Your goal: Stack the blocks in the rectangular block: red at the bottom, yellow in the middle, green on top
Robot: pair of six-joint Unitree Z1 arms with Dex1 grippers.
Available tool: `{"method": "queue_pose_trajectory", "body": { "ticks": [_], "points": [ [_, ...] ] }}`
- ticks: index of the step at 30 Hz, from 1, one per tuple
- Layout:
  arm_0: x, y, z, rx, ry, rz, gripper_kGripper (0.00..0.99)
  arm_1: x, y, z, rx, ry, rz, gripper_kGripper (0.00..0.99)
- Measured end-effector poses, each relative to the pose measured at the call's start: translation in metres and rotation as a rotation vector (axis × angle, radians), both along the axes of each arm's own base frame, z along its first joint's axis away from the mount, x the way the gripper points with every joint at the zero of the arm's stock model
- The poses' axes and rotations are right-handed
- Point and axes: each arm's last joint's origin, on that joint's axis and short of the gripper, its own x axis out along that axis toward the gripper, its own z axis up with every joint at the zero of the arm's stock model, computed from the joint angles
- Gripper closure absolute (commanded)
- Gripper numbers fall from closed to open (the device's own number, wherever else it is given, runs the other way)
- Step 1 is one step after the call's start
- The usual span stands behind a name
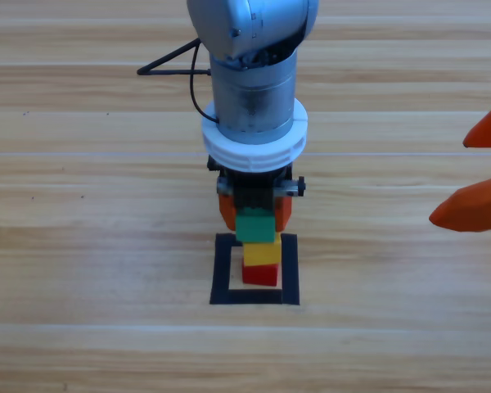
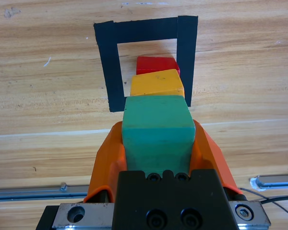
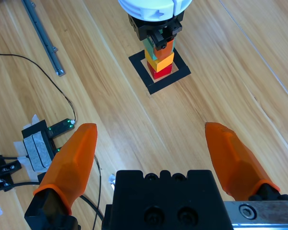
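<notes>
Last step is running: left gripper (image 1: 256,214), mid-frame in the high view, is holding the green cube (image 1: 257,226) between its orange jaws, both closed against the cube's sides, and it's sitting on or just over the yellow cube (image 1: 262,252); I can't tell whether they're touching yet. Yellow is resting on the red cube (image 1: 261,274), which is sitting inside the black tape rectangle (image 1: 222,270), lower centre of frame. From the left wrist view the three are lining up slightly staggered, red offset toward the tape's right side. Next move, I'd say: seat green squarely, open the jaws slowly, lift straight off without nudging the column. Right gripper (image 1: 479,173) is waiting at the right edge, jaws spread wide, holding nothing.
</notes>
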Motion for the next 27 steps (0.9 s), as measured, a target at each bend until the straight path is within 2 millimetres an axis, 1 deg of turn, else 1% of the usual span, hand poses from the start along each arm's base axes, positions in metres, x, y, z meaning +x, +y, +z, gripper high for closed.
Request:
{"method": "queue_pose_trajectory", "body": {
  "ticks": [8,18,19,20,21,22,23,24,26,27],
  "points": [
    [-0.001,-0.002,-0.003,0.005,0.002,-0.001,0.990,0.003,0.004,-0.005,-0.011,0.019,0.010,0.001],
    [-0.004,-0.008,-0.005,0.005,-0.001,-0.012,0.990,0.003,0.004,-0.005,-0.010,0.020,0.012,0.001],
    [-0.004,-0.009,-0.004,0.004,-0.002,-0.012,0.987,0.003,0.004,-0.005,-0.010,0.020,0.012,0.001],
    [-0.004,-0.009,-0.004,0.002,-0.004,-0.013,0.959,0.003,0.005,-0.005,-0.010,0.020,0.012,0.001],
    [-0.004,-0.010,-0.004,0.000,-0.005,-0.013,0.915,0.003,0.005,-0.005,-0.009,0.021,0.013,0.001],
    [-0.004,-0.010,-0.004,-0.001,-0.006,-0.013,0.815,0.003,0.005,-0.005,-0.009,0.021,0.013,0.001],
    [-0.003,-0.010,-0.004,0.000,-0.006,-0.013,0.571,0.003,0.005,-0.005,-0.009,0.021,0.013,0.001],
    [-0.003,-0.010,-0.004,0.000,-0.006,-0.013,0.347,0.003,0.005,-0.005,-0.009,0.021,0.013,0.001],
    [-0.003,-0.010,-0.004,0.000,-0.007,-0.013,0.111,0.003,0.005,-0.005,-0.009,0.021,0.013,0.001],
    [-0.003,-0.010,-0.004,0.000,-0.007,-0.013,0.028,0.003,0.005,-0.005,-0.008,0.022,0.014,0.001]
  ]
}}
